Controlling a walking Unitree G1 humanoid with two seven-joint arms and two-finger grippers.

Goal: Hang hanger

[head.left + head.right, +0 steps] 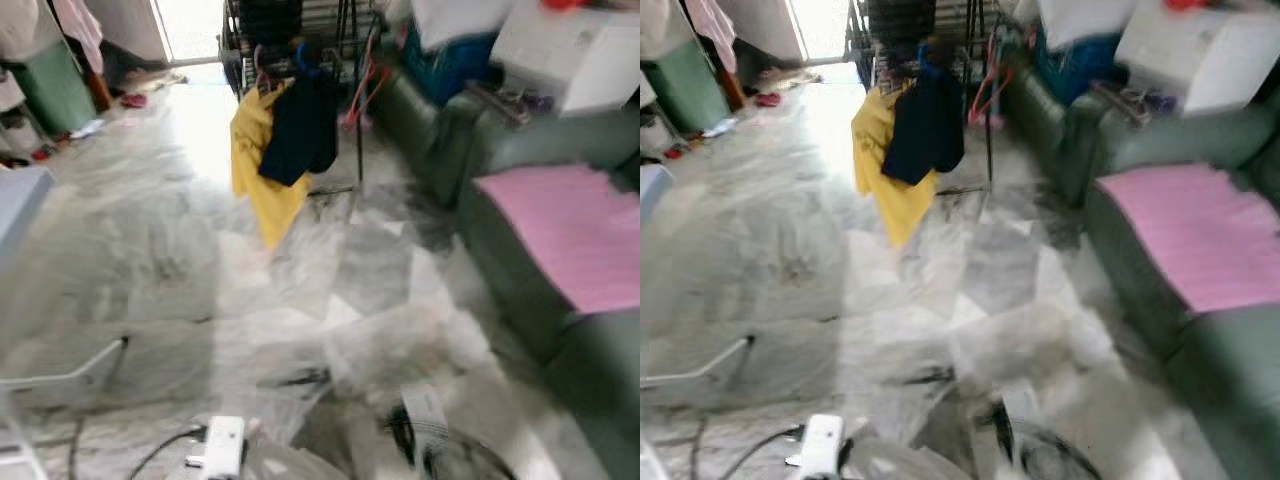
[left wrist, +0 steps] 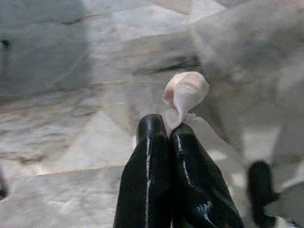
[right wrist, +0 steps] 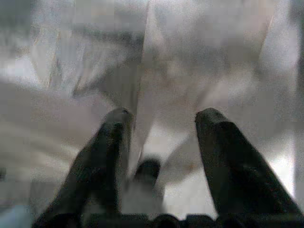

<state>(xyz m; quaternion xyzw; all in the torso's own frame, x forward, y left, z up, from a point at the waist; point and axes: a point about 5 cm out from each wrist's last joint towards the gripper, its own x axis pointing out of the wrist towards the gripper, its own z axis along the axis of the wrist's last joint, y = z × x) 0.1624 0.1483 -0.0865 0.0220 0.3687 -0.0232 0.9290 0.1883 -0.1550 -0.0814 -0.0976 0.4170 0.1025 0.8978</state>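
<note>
1. Head views blurred, which suggests the robot is walking. Marble floor [image 1: 150, 250] ahead; green sofa [image 1: 560, 330] along the right side with a pink cloth [image 1: 575, 235] on its seat.
2. Drying rack [image 1: 300, 40] stands at the far end of the room. A yellow garment [image 1: 255, 160] and a dark garment [image 1: 300, 125] hang from it, overlapping.
3. Left hand [image 2: 170, 130]: the two black fingers are pressed together, pinching a pale pinkish curled piece [image 2: 184, 92] that sticks out past the tips. By its shape it could be a bunched bit of cloth; too blurred to be certain. It hangs over the floor, well apart from the rack.
4. Right hand [image 3: 164, 121]: fingers spread, nothing between them, pointing down at the pale floor.
5. White left wrist mount with a dark cable shows close in front of the robot.
6. Step in hand, as judged: carrying the pale piece across the room towards the rack. Hanging not yet begun.
7. Next move calls for closing the gap to the rack, then lifting the left hand to a free rail beside the garments.
</note>
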